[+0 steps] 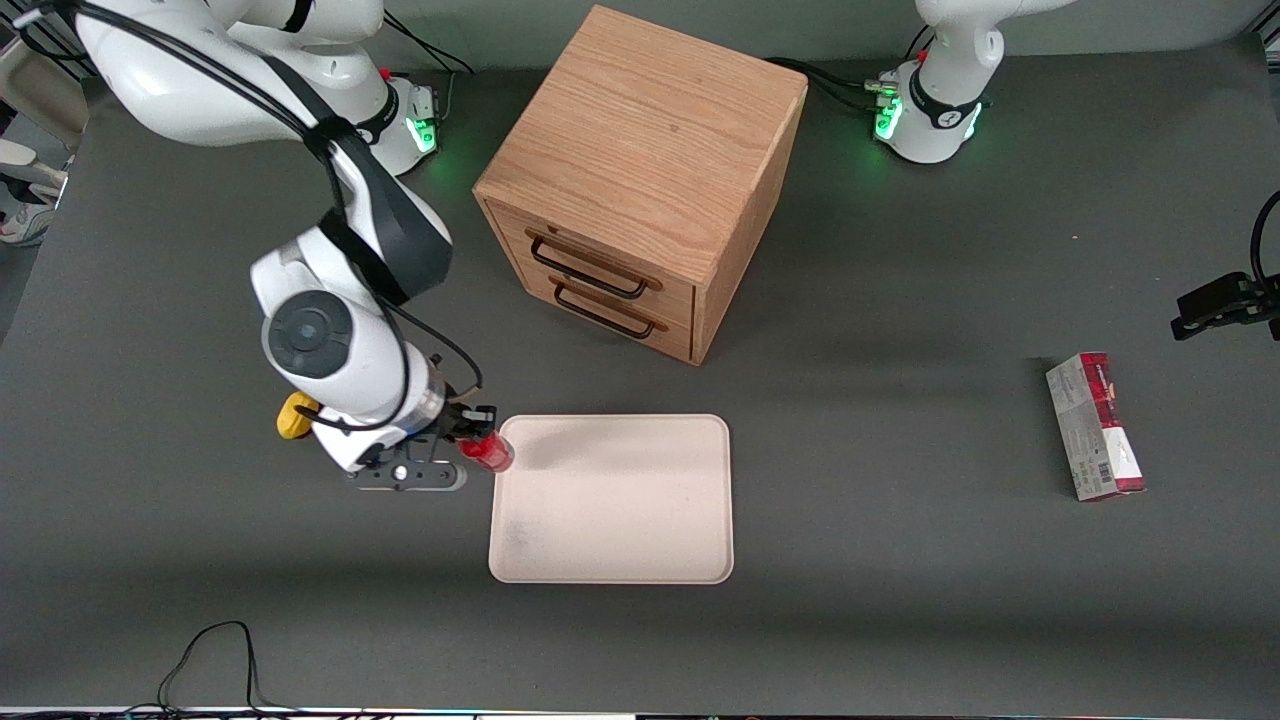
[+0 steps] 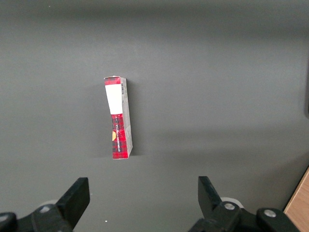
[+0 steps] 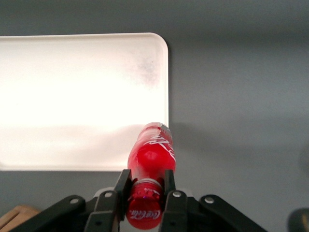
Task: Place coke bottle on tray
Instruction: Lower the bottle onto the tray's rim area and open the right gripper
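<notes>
At the working arm's end of the tray [image 1: 612, 540], the end effector [image 1: 478, 437] hangs over the dark grey worktop [image 1: 900, 560] with its two black fingers [image 3: 121, 187] pinched on the red cap of the coke bottle [image 1: 487, 451]. In the right wrist view the bottle [image 3: 150, 166] is seen from above, cap toward the camera, its bright red body carrying a white script marking, and its base reaches over the rim of the tray [image 3: 82, 150] near one rounded corner; whether the base touches the tray or hangs above it cannot be told. In the front view the bottle shows as a small red shape right at the tray's edge, partly covered by the end effector's black parts. The tray is pale cream-pink, flat, with a low raised rim, and it lies nearer to the front camera than the wooden drawer cabinet [image 1: 640, 180], which has two drawers with dark handles. A small yellow object [image 1: 294, 415] peeks out beside the working arm's wrist, on the side away from the tray. Toward the parked arm's end of the worktop, well apart from the tray, a red-and-grey carton [image 1: 1095, 427] lies on the worktop; the left wrist view shows the same carton [image 2: 119, 118] lying alone on the grey surface.
</notes>
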